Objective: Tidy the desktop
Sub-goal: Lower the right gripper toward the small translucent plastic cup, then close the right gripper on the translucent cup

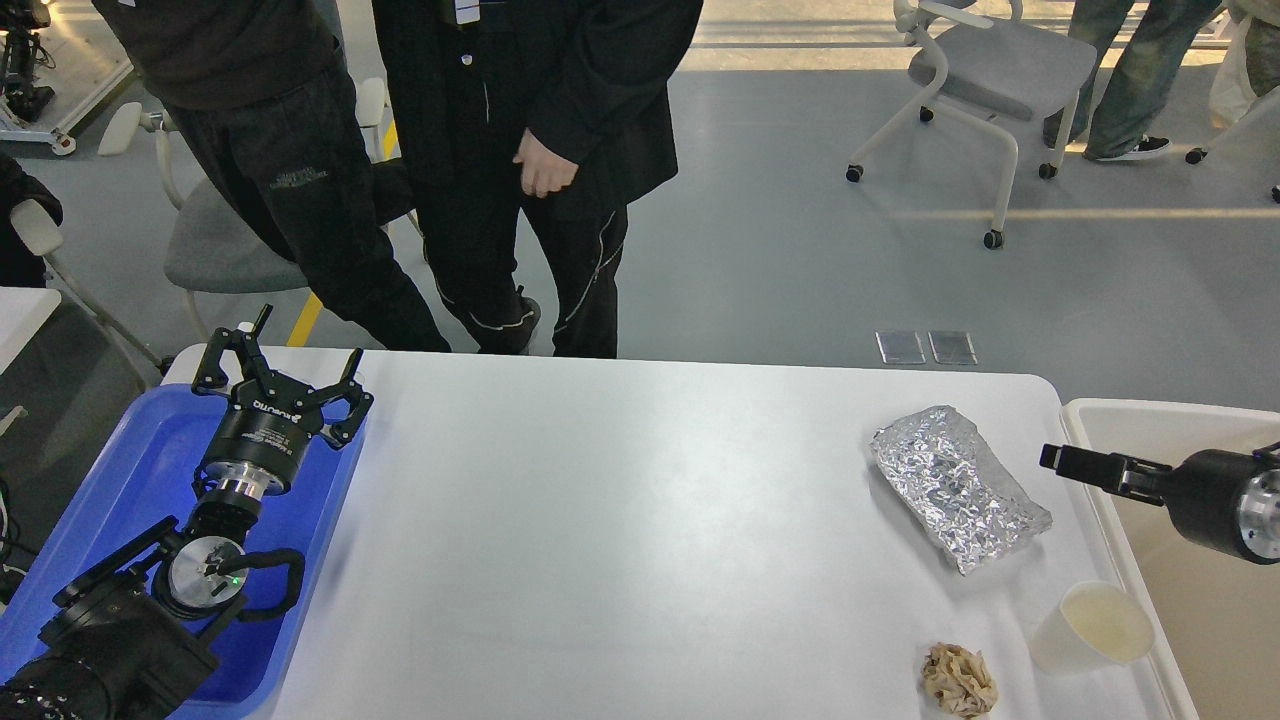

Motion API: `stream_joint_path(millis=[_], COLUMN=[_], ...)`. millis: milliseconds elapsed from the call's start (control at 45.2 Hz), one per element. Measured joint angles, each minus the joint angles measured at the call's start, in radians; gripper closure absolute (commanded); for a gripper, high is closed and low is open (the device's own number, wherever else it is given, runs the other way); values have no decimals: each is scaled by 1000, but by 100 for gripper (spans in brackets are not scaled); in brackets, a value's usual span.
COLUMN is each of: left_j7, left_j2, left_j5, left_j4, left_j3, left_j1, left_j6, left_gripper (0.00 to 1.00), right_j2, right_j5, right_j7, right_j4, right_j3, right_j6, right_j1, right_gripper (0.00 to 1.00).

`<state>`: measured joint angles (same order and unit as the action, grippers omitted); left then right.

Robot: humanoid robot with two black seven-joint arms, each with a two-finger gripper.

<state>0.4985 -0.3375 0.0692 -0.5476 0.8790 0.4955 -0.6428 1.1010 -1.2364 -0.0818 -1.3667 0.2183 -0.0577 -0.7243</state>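
The white desktop [620,530] carries a crumpled sheet of foil [955,487] at the right, a white paper cup [1092,626] near the front right corner, and a small brownish crumpled wad [960,680] beside the cup. My left gripper [284,368] is open and empty, hovering over the blue tray [110,470] at the desktop's left end. My right gripper [1075,463] is seen edge-on as one thin dark bar, right of the foil and apart from it, over the left rim of the cream bin [1170,420]. Its fingers cannot be told apart.
Two people in dark clothes [520,180] stand close to the desktop's far edge at the left. A grey chair [215,250] is behind them and a wheeled chair [990,70] stands farther back on the grey floor.
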Motion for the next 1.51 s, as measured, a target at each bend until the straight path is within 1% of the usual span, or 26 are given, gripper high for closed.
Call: stream_joint_path(millis=[111, 221, 465, 620, 775, 1085, 1151, 1218, 1262, 1328, 1351, 1395, 1461, 1483, 1506], left_j7=[0, 0, 0, 0, 0, 0, 0, 0, 0, 0, 0, 0, 0, 0, 0], left_j2=[0, 0, 0, 0, 0, 0, 0, 0, 0, 0, 0, 0, 0, 0, 0], left_j5=[0, 1, 1, 1, 1, 0, 0, 0, 0, 0, 0, 0, 0, 0, 0], left_j4=[0, 0, 0, 0, 0, 0, 0, 0, 0, 0, 0, 0, 0, 0, 0], left_j3=[0, 0, 0, 0, 0, 0, 0, 0, 0, 0, 0, 0, 0, 0, 0], left_j1=[0, 0, 0, 0, 0, 0, 0, 0, 0, 0, 0, 0, 0, 0, 0], left_j6=[0, 0, 0, 0, 0, 0, 0, 0, 0, 0, 0, 0, 0, 0, 0], left_gripper=[0, 0, 0, 0, 0, 0, 0, 0, 0, 0, 0, 0, 0, 0, 0], right_j2=[4, 12, 34, 44, 41, -9, -17, -25, -30, -38, -42, -46, -56, -60, -66], right_j5=[-47, -77, -113, -140, -157, -169, -168, -165, -164, -161, -160, -159, -156, -156, -155], right_j7=[-2, -18, -87, -117, -131, -151, -157, -162, -165, -168, -169, -171, -172, -173, -173], right_j4=[6, 8, 9, 16, 51, 174, 190, 200, 205, 211, 213, 216, 220, 221, 223], right_j3=[-24, -49, -121, -159, -177, -190, -192, -193, -193, -193, -193, -193, -192, -191, -191], right_j6=[0, 0, -1, 0, 4, 29, 31, 32, 33, 34, 35, 36, 41, 43, 45], right_j1=[8, 17, 35, 40, 56, 96, 102, 107, 110, 115, 117, 119, 123, 124, 125], right_gripper=[0, 0, 1, 1, 1, 1, 3, 7, 14, 18, 24, 40, 53, 61, 72])
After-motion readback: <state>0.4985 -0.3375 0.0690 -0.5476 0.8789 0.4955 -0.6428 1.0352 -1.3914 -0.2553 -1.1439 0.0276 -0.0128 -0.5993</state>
